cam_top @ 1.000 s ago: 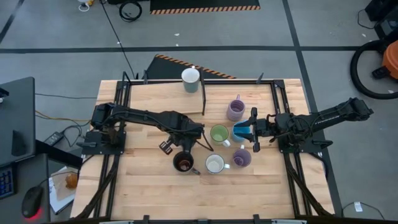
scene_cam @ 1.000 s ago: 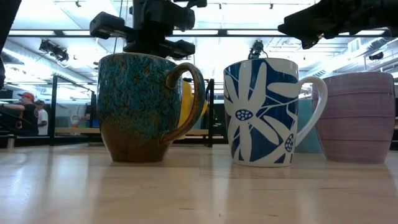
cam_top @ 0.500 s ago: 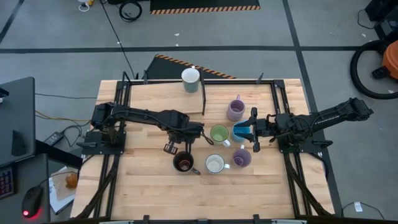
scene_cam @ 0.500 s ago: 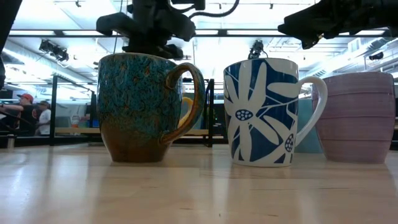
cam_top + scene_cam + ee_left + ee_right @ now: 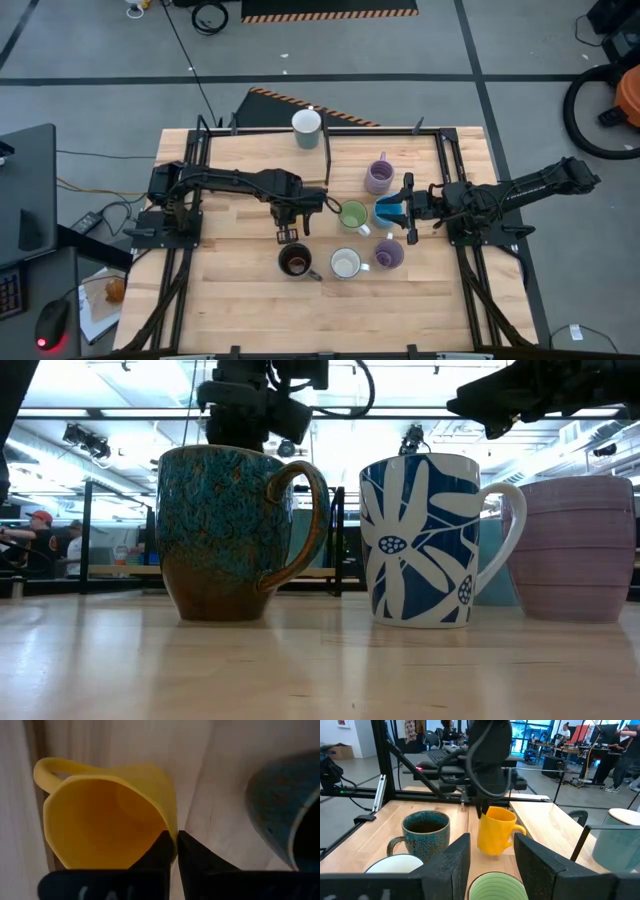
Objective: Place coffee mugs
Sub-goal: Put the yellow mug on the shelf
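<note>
We count eight mugs on the table (image 5: 230,300). The left claw (image 5: 290,233) is clamped on the rim of the one yellow mug (image 5: 495,832), just at 12 o'clock from the one brown mug (image 5: 295,262). The far white mug (image 5: 306,127) stands alone at the table's 12 o'clock edge. The near white mug (image 5: 345,263) sits at 3 o'clock from the brown mug. The one green mug (image 5: 352,216) is at 12 o'clock from it. That makes two white mugs.

There are two purple mugs too. The far purple mug (image 5: 379,177) is at 1 o'clock from the green mug. The near purple mug (image 5: 388,254) is at 3 o'clock from the near white mug. The one blue mug (image 5: 386,212) sits between them. The right claw (image 5: 402,211) is at the blue mug's 3 o'clock side with its fingers apart. We cannot tell if it touches that mug.
</note>
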### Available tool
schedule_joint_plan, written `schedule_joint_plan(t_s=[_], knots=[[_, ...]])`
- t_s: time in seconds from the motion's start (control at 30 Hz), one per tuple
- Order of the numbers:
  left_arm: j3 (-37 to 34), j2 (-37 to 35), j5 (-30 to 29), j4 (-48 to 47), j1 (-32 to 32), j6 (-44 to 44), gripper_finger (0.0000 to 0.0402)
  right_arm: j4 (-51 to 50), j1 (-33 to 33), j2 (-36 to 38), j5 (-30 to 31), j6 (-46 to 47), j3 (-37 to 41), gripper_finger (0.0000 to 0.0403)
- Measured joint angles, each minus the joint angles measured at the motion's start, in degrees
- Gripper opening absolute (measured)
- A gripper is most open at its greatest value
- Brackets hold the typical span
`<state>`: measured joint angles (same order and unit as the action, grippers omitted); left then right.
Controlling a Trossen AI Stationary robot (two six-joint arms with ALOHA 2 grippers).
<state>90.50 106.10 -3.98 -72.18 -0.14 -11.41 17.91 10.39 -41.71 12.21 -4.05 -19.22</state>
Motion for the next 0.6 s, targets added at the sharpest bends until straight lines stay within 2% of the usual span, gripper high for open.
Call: schedule_joint_plan(t_s=[0.23, 0.37, 0.6], knots=[[0.0, 0.0, 0.4, -1.9, 0.8, -11.0, 0.0020, 0.5, 0.0, 0.0, 0.2, 0.0, 0.0, 0.0158], [0.0, 0.0, 2.4, -3.4, 2.5, -16.2, 0.0020, 0.5, 0.0, 0.0, 0.2, 0.0, 0.0, 0.0158], [4.5, 0.0, 4.1, -4.7, 5.9, -19.5, 0.0020, 0.4, 0.0, 0.0, 0.2, -0.7, 0.0, 0.0158]])
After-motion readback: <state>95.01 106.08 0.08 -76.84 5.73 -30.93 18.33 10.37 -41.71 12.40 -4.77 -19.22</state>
